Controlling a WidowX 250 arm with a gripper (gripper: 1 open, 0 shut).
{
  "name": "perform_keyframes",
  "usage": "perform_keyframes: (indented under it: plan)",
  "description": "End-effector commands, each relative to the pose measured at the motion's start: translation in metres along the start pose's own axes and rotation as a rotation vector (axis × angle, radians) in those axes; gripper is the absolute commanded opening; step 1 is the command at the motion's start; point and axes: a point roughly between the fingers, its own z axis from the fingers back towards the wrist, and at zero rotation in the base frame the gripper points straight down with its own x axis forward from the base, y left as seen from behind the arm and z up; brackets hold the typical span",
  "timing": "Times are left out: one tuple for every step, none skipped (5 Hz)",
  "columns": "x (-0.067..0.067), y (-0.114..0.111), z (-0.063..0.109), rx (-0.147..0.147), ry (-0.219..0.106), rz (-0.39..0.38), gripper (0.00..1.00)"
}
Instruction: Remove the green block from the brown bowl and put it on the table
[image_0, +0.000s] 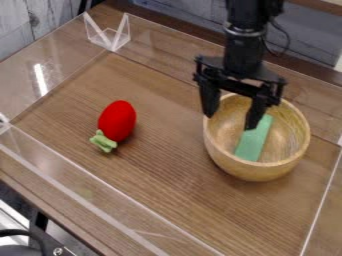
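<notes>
A green block (254, 137) lies in a tan bowl (230, 158); the strawberry (116, 119) is red, the claw (237, 104) black.

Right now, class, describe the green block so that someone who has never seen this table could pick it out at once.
Start at the wooden table and find the brown bowl on its right side, under the open gripper. The green block lies slanted inside that bowl. It is flat, rectangular and pale green, unlike the round red strawberry out on the table to the left.
</notes>
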Motion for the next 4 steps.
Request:
perform_keyframes:
  plan:
    - [-0.001,-0.018,0.016,-0.021,-0.069,-0.005,1.0]
    - [-0.006,-0.027,0.015,-0.031,-0.079,0.006,1.0]
    - [0.002,-0.023,0.01,-0.032,-0.079,-0.012,1.0]
    - [0.01,-0.019,0.005,-0.033,-0.077,-0.028,1.0]
